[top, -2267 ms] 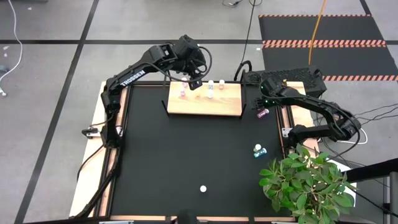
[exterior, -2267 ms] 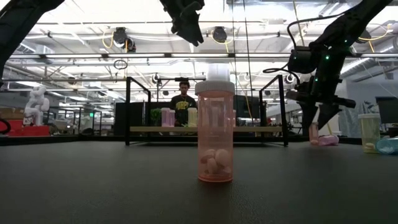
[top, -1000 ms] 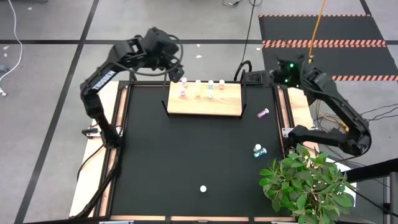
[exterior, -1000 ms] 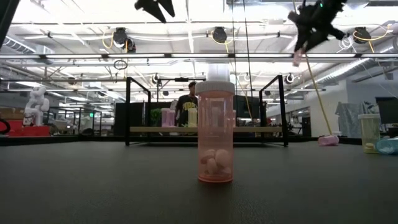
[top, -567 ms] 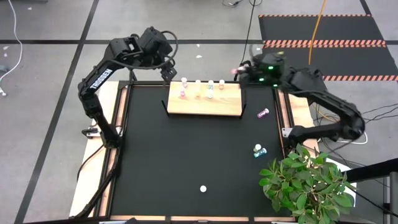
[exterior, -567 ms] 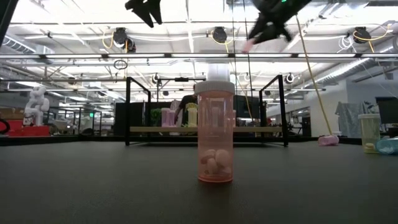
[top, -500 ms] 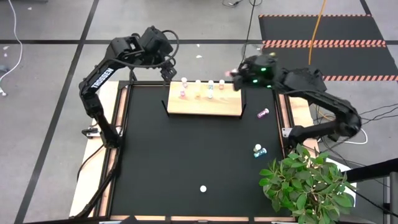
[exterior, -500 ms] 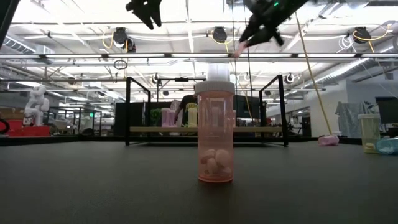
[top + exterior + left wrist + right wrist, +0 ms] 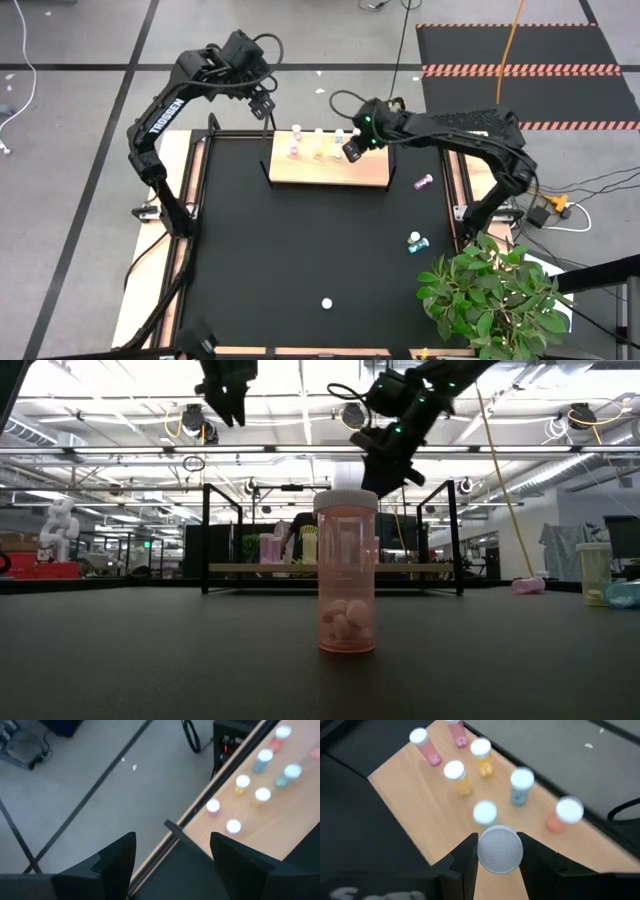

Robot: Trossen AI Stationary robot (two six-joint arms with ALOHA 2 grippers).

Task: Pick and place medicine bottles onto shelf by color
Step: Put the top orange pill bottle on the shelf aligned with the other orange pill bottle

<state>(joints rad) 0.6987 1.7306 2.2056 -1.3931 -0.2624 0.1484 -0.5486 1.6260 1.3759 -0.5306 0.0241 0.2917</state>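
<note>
- The right gripper (image 9: pixel 353 148) hangs over the right part of the shelf (image 9: pixel 328 170), its fingers (image 9: pixel 465 855) clamped on a bottle (image 9: pixel 500 849) whose white cap fills the gap between them in the right wrist view.
- The held bottle's body colour cannot be told; only its cap shows.
- The left gripper (image 9: pixel 259 105) hovers high off the shelf's far left corner, beyond the table edge, with its fingers (image 9: pixel 117 857) spread apart and nothing between them.
- The shelf lies at the far middle of the black table (image 9: pixel 300 250), with black brackets at its ends.
- On the shelf stand capped bottles in two short rows: pink ones (image 9: pixel 426 746) toward the left end, yellow ones (image 9: pixel 456 776) next, two teal ones (image 9: pixel 521 785) after them, and an orange-pink one (image 9: pixel 565 815) toward the right end.
- A pink bottle (image 9: pixel 423 182) lies on its side on the table to the right of the shelf.
- A teal bottle and a pale yellow one sit near the table's right edge, close to a potted plant (image 9: pixel 490 295).
- One pale pink bottle (image 9: pixel 346 572) stands upright alone near the front of the table.
</note>
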